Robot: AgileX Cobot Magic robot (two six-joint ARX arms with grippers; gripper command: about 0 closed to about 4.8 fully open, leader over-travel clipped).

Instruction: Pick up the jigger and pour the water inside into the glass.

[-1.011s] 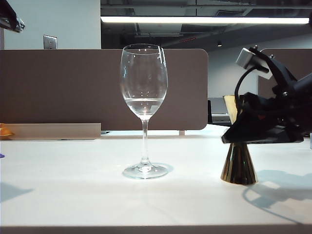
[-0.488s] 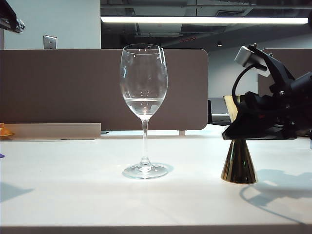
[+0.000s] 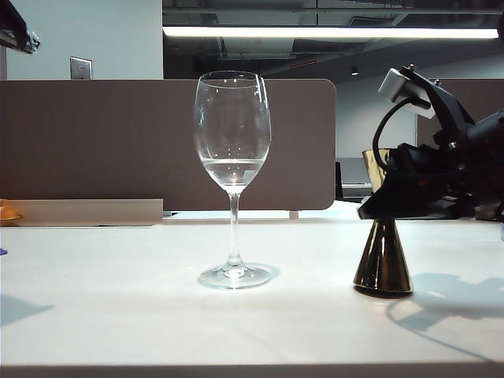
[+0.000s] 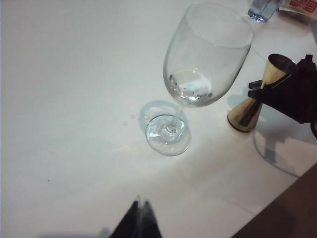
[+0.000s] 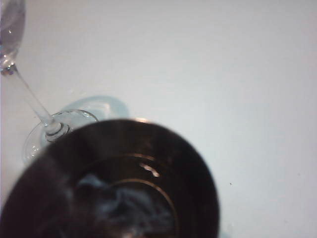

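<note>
Gold jigger (image 3: 383, 256) is tilting in the right gripper (image 3: 391, 206), pinching its waist; no water is spilling by the wine glass (image 3: 232, 173); left gripper (image 4: 137, 221) looking pressed together

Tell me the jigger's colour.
Shiny gold metal; the jigger shows best in the exterior view, clamped in the right gripper.

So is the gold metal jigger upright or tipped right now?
Slightly tipped. The gold hourglass metal jigger leans, one edge of its base lifted off the white table, with the right gripper at its waist.
</note>
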